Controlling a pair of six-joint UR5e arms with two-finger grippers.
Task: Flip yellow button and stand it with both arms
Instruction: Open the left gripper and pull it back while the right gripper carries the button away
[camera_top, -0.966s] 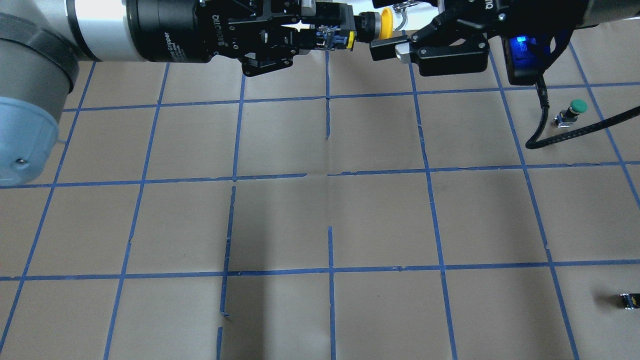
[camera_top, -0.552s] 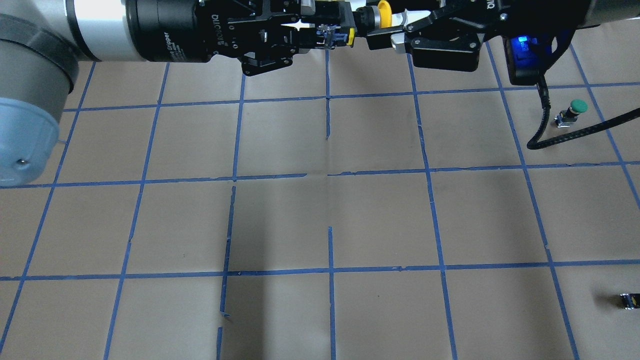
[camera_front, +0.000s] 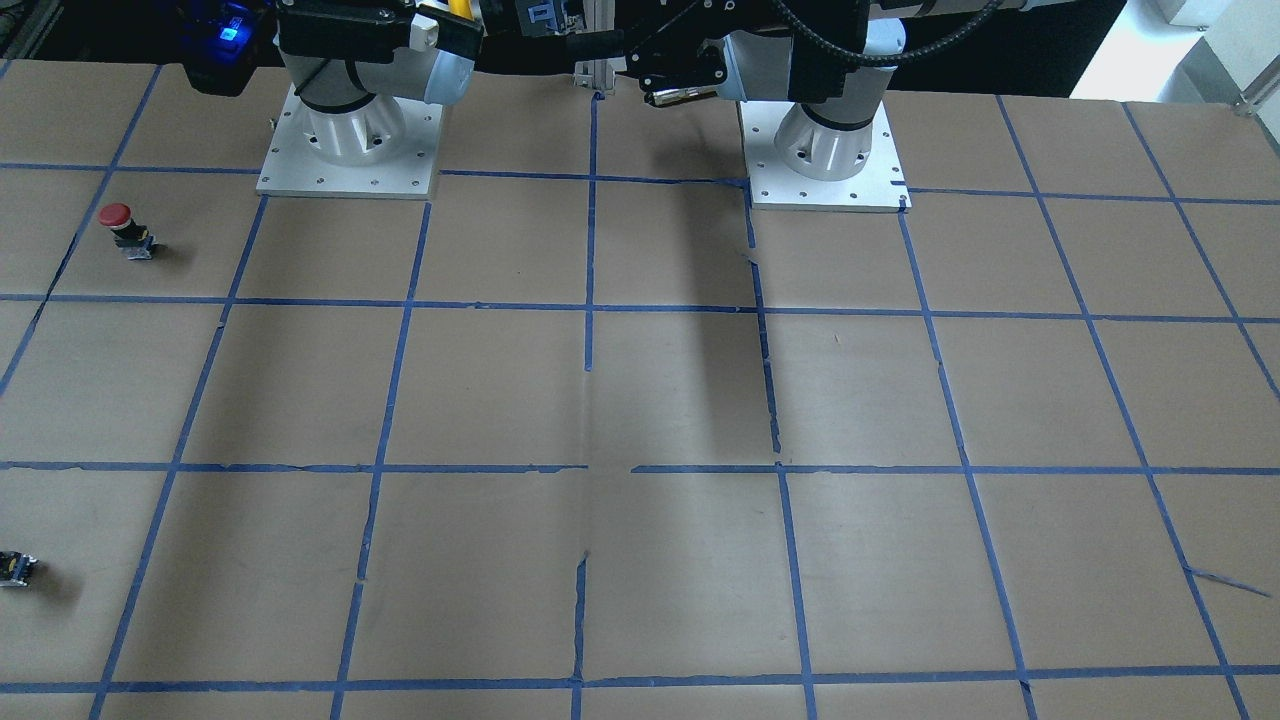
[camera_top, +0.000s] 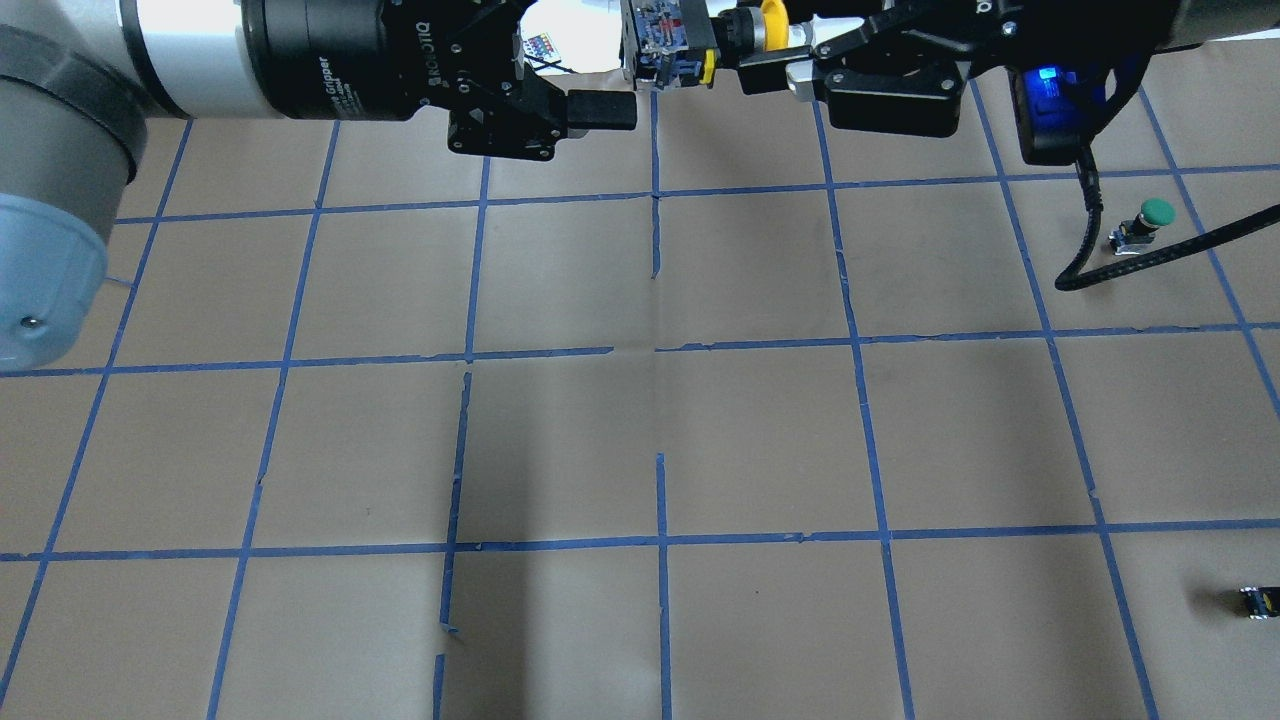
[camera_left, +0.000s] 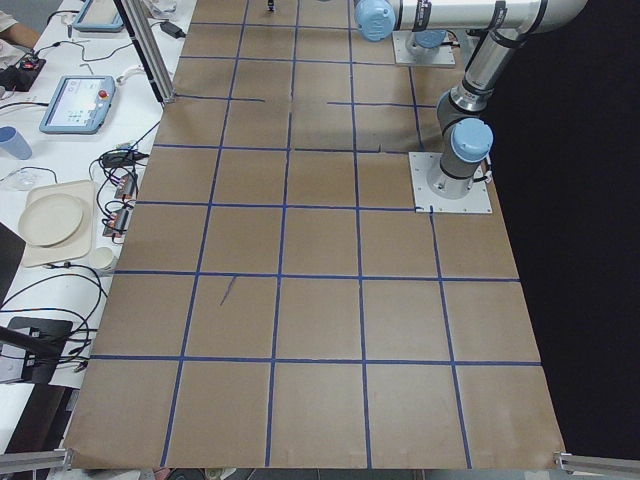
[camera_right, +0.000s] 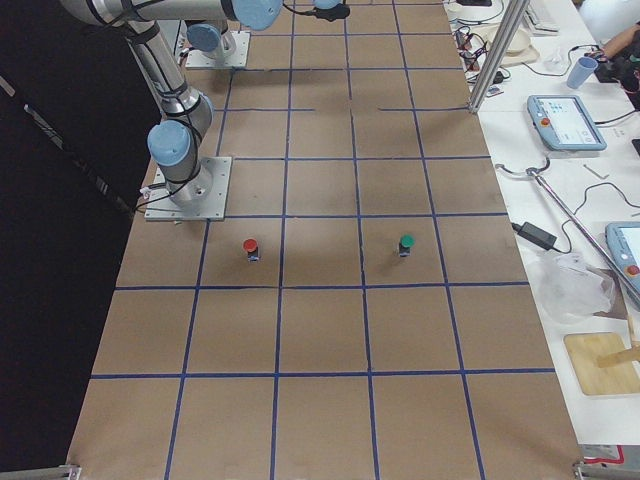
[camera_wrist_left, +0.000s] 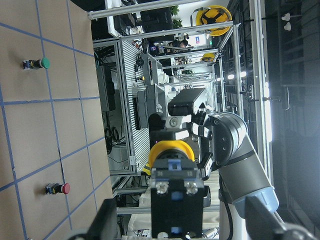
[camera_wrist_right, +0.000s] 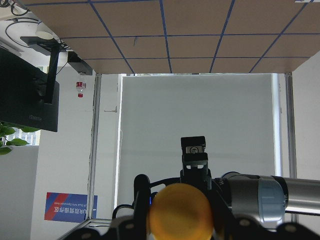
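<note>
Button (camera_top: 712, 38) yellow-capped, blk body, horizontal midair (right gripper (camera_top: 785, 50) pinches stem).

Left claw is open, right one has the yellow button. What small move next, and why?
Probably tip the right claw downward. It alone grips the yellow mushroom-capped push button near its cap, level in the air above the brown paper-covered table, its black body toward the open left claw, which is not touching it. Body-down readies it for standing cap-up.
</note>
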